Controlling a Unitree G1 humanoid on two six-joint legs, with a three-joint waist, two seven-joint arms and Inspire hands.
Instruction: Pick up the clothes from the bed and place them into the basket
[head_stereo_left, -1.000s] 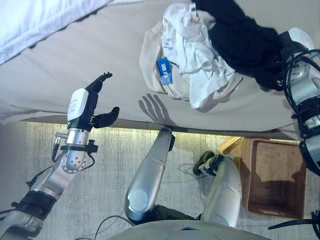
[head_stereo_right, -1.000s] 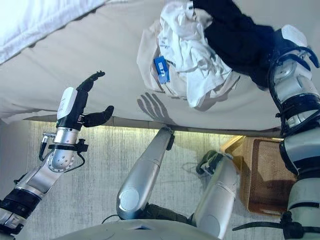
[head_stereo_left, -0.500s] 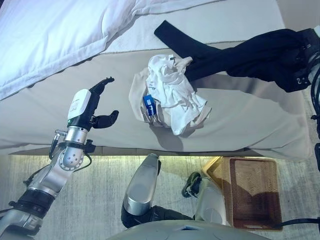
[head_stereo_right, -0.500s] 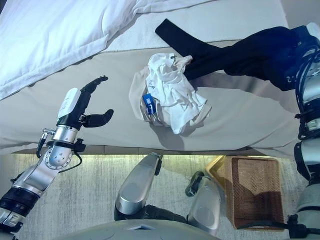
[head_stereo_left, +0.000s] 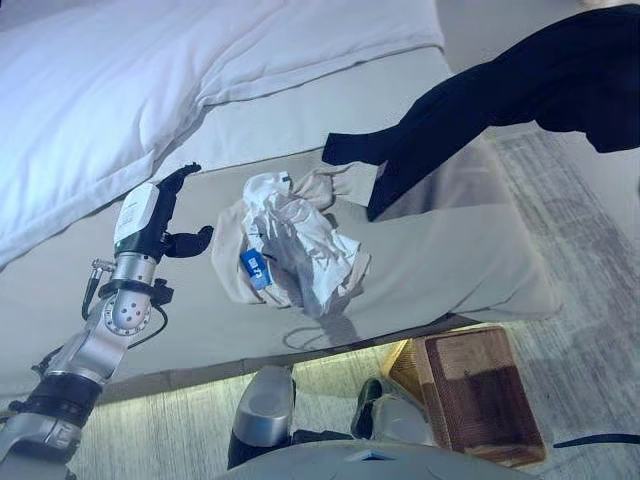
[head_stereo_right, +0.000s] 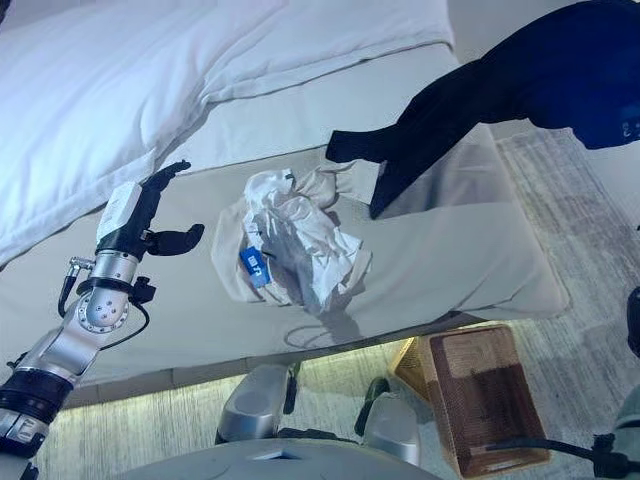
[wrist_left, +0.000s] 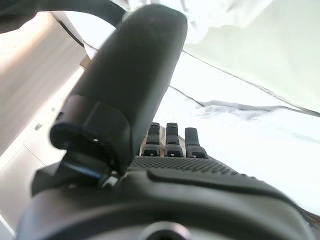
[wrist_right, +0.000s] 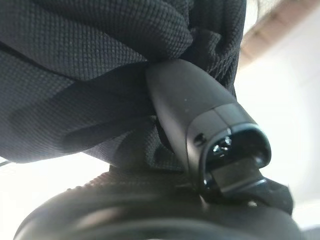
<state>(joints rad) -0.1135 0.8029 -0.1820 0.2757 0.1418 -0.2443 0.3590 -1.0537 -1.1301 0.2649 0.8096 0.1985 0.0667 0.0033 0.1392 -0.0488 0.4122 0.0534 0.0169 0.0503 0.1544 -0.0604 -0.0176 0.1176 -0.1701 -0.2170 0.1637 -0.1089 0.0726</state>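
A black garment (head_stereo_left: 520, 90) hangs in the air at the upper right, and its trailing end (head_stereo_left: 350, 150) still touches the grey bed sheet (head_stereo_left: 470, 250). The right wrist view shows my right hand (wrist_right: 200, 110) shut on this black cloth (wrist_right: 100, 60), thumb pressed into the folds. A crumpled white garment (head_stereo_left: 290, 250) with a blue tag lies mid-bed. My left hand (head_stereo_left: 150, 215) hovers open above the sheet, to the left of the white pile and apart from it. The brown wicker basket (head_stereo_left: 470, 390) stands on the floor at the bed's foot, lower right.
A white duvet (head_stereo_left: 110, 100) covers the far left of the bed. Carpeted floor (head_stereo_left: 590, 260) runs along the bed's right side and around the basket.
The camera view has shifted. The black garment has risen off the white pile and moved up and right in my right hand. My left hand stays open over the sheet.
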